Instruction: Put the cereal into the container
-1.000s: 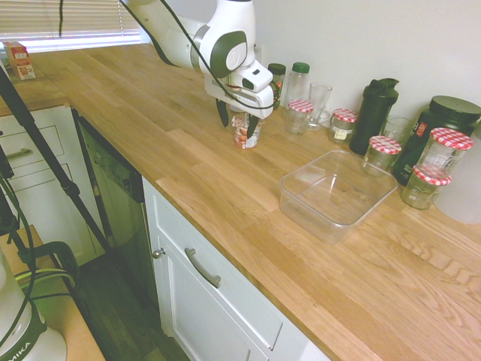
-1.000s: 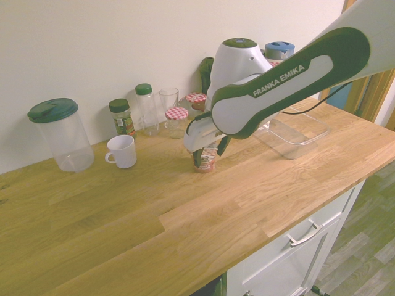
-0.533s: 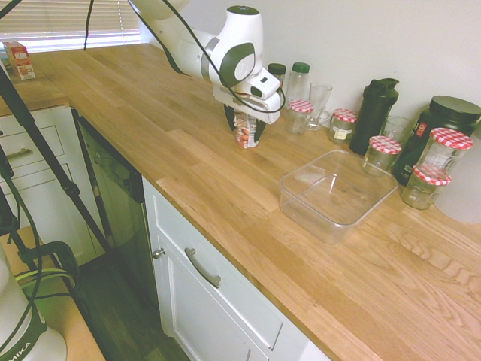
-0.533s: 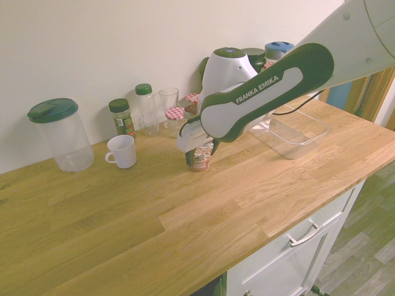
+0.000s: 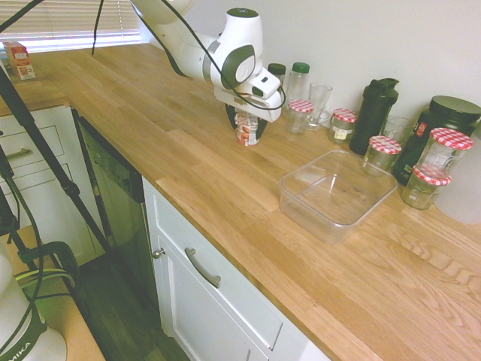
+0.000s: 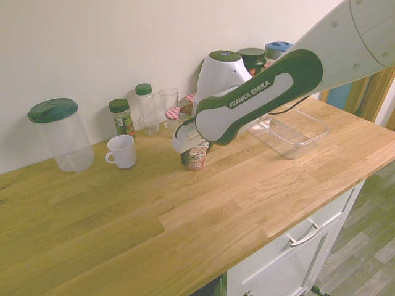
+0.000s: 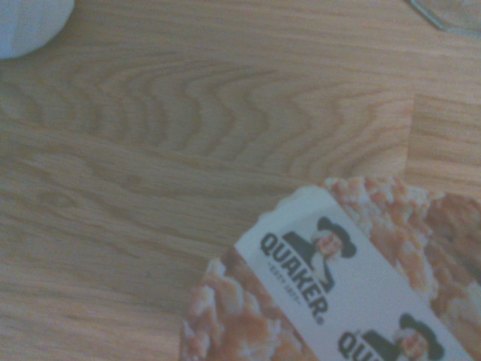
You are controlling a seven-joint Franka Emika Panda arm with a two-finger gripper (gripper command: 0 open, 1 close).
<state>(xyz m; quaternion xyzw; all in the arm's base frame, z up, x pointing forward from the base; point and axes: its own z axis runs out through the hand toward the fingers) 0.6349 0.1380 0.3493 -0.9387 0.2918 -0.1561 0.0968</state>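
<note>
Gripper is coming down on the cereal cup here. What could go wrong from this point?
The open gripper straddles the top of the cereal; a finger catching the rim could tip the narrow-based cup. The checked-lid jar and glass stand close behind. The container sits further along the counter, so a weak grip may slip in transit.

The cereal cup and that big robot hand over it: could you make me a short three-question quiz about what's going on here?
1. True or false: the cereal cup already lies inside the clear plastic tub.
2. What brand name is printed on the cup's lid?
3. The gripper is: A) open around the cup, B) shut on a glass jar, C) resting in the tub.

Key: 1 false, the cup stands on the wooden counter; 2 Quaker; 3 A.
</note>
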